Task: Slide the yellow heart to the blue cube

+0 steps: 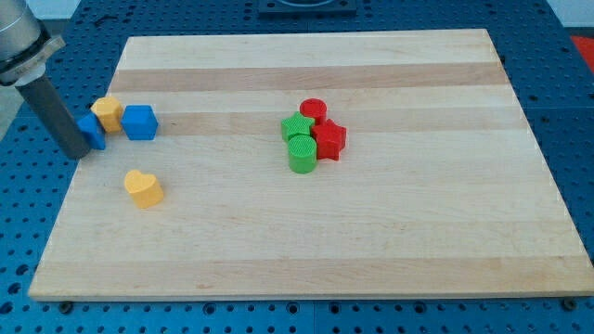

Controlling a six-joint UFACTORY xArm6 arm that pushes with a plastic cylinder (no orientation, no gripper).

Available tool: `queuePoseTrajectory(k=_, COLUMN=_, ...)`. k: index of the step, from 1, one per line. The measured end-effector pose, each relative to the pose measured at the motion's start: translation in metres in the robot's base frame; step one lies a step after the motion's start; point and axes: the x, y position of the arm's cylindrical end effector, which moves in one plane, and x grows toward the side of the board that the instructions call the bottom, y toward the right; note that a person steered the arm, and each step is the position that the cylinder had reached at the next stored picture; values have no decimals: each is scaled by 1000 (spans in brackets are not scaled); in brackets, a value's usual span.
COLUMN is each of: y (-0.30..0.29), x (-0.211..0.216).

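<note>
The yellow heart [144, 188] lies on the wooden board near the view's left, below the other left blocks. The blue cube [140, 122] sits almost straight above it. My tip [74, 150] is at the board's left edge, touching the left side of a small blue block [92, 131] of unclear shape. The tip is up and to the left of the yellow heart, apart from it.
A yellow block [108, 112] sits between the small blue block and the blue cube. Near the middle are a red cylinder [313, 110], a green star [296, 126], a red star [329, 140] and a green cylinder [302, 154], bunched together.
</note>
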Motion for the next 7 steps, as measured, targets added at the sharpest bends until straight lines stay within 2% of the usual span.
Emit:
queuePoseTrajectory(k=1, y=0, x=3)
queuePoseTrajectory(k=2, y=9, x=28)
queuePoseTrajectory(k=4, y=45, x=100)
queuePoseTrajectory(k=5, y=109, x=108)
queuePoseTrajectory(k=6, y=146, x=96)
queuePoseTrajectory(k=7, y=122, x=82)
